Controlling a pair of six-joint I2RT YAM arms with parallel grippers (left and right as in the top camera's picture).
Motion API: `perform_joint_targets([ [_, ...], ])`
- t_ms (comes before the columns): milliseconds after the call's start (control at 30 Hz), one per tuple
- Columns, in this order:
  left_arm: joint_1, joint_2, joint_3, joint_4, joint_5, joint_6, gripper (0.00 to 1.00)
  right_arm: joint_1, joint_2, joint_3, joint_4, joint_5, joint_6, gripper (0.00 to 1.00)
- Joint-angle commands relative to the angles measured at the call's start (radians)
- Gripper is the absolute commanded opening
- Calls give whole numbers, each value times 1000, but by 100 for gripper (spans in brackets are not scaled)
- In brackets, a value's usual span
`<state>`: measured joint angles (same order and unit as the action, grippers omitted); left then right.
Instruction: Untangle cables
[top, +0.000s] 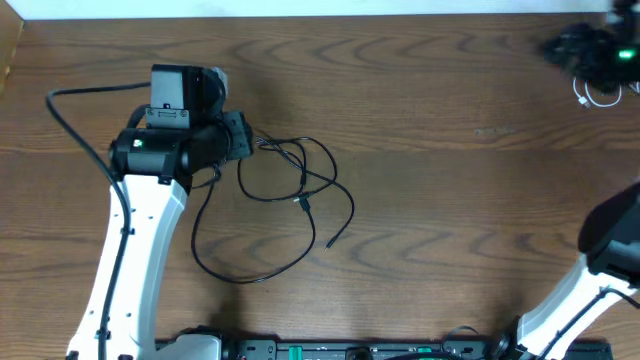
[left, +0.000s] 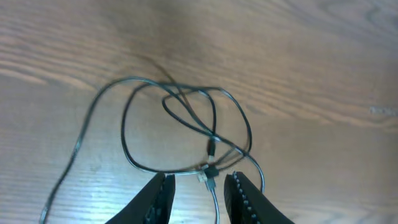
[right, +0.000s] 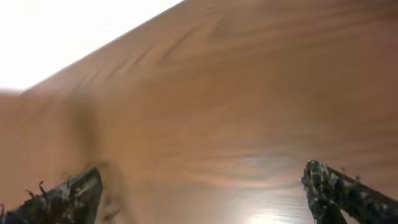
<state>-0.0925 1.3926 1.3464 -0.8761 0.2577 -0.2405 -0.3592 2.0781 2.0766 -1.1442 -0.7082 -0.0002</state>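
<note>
Overhead, you can see the black cable (top: 303, 203) lying in loose, overlapping loops on the wooden table (top: 430, 120), left of centre. One long strand sweeps down towards the near edge, and a free end points out to the right. Your left gripper (top: 243, 140) sits at the upper left edge of that tangle.

From the left wrist camera you get the closer look. The left gripper (left: 199, 178) has its fingers (left: 160, 198) partly apart, and a strand of the black cable (left: 124, 130) can be seen through the gap between them. The cord lies on the table well below the fingers, so nothing is pinched. A small connector plug (left: 211, 145) lies among the crossing loops beyond the fingertips.

Your right gripper (top: 592, 48) is far off at the back right corner of the table, well apart from the black tangle. The white cable (top: 590, 97) shows as a small curl just beside it. That corner is blurred, so you cannot tell whether the two touch.

On the right wrist camera, the right gripper (right: 202, 174) stands wide apart, one finger at each lower corner. Only blurred wood grain lies between them.
</note>
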Motion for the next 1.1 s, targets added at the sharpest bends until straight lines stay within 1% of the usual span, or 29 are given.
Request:
perform_joint_targets([
  [0, -26, 41, -1, -32, 30, -13, 32, 134, -4, 1, -49, -64, -76, 99],
  [67, -42, 64, -1, -31, 30, -13, 32, 191, -4, 1, -56, -5, -76, 99],
  [100, -55, 92, -1, -19, 29, -27, 32, 237, -4, 1, -61, 80, -62, 99],
  [167, -67, 131, -1, -2, 21, -98, 33, 282, -4, 1, -66, 185, -17, 99],
  [233, -80, 179, -1, 18, 19, -214, 38, 321, -4, 1, -70, 274, 4, 99],
  [300, -92, 224, -1, 32, 19, -319, 48, 343, -4, 1, -76, 309, 7, 99],
  [333, -103, 261, -1, 45, 19, -371, 54, 354, -4, 1, -84, 322, 7, 99],
  [433, -122, 357, -1, 108, 19, -424, 56, 360, -4, 1, -100, 325, 7, 99],
  [567, -123, 440, -1, 177, 19, -438, 56, 359, -4, 1, -122, 329, 6, 99],
  [600, -123, 455, -1, 190, 19, -438, 55, 359, -4, 1, -126, 331, 6, 99],
  [667, -123, 474, -1, 204, 19, -438, 40, 360, -4, 1, -131, 333, 6, 99],
  [700, -123, 476, -1, 205, 19, -437, 27, 360, -4, 1, -132, 333, 6, 99],
  [733, -123, 471, -1, 204, 20, -430, 8, 361, -4, 1, -132, 332, 6, 99],
  [800, -123, 446, 5, 205, 40, -413, 8, 361, -4, 1, -142, 332, 6, 99],
  [900, -128, 383, 33, 206, 132, -328, 7, 366, -4, 0, -156, 332, 6, 99],
  [1033, -163, 254, 51, 247, 238, -214, 8, 382, -4, 0, -157, 331, 4, 99],
  [1067, -187, 181, 51, 269, 267, -167, 7, 392, -4, 0, -158, 310, -13, 99],
])
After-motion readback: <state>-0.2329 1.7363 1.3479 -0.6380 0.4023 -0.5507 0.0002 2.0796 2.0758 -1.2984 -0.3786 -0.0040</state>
